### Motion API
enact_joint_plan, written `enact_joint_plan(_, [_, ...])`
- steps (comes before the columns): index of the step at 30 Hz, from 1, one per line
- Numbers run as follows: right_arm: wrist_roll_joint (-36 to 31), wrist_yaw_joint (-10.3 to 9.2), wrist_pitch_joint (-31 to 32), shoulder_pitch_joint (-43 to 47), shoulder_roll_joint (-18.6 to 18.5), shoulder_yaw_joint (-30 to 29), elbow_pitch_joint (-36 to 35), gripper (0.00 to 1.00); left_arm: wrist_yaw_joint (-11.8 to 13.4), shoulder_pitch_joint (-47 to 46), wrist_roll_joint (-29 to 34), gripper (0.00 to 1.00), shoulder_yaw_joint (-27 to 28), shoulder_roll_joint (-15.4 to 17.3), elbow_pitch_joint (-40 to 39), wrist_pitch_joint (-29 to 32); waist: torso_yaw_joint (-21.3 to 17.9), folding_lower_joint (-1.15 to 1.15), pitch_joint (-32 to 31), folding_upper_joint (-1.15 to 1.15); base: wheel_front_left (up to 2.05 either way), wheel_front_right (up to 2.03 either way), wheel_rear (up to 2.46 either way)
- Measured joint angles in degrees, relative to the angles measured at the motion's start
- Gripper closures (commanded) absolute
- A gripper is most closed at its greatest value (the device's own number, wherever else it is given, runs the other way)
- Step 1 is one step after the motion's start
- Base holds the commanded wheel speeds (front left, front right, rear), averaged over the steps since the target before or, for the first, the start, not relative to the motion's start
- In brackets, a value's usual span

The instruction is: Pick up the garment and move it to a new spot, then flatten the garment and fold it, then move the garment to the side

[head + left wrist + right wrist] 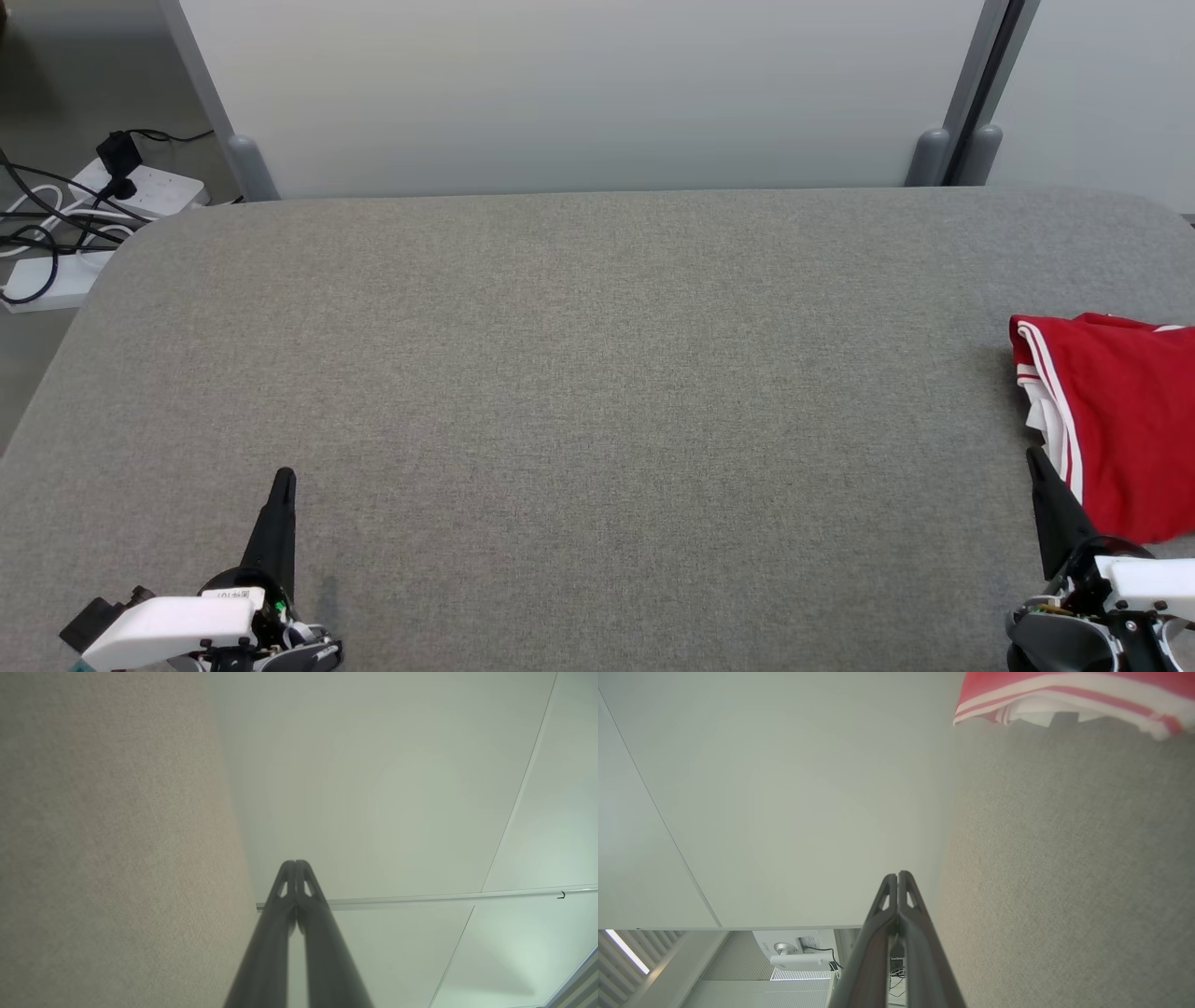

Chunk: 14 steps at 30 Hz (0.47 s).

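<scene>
Right tool (1033, 455) closed, near red garment (1116, 420)

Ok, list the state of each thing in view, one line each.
red white-striped garment: lying folded over at the table's right side, not gripped.
left gripper: shut, empty, over bare table.
right gripper: shut, empty, apart from the garment.
power strip: on the floor, black plug in it.

Long dark tapered fingers (278, 532) on white wrist housings (168, 625).
</scene>
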Motion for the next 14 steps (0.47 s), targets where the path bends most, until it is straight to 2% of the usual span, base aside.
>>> enact_joint_plan(14, [0.00, 0.00, 0.00, 0.00, 0.00, 0.00, 0.00, 1.00, 0.00, 0.00, 0.00, 1.00, 0.00, 0.00, 0.00, 0.00, 0.00, 0.00, 0.00, 0.00, 0.00, 0.00, 0.00])
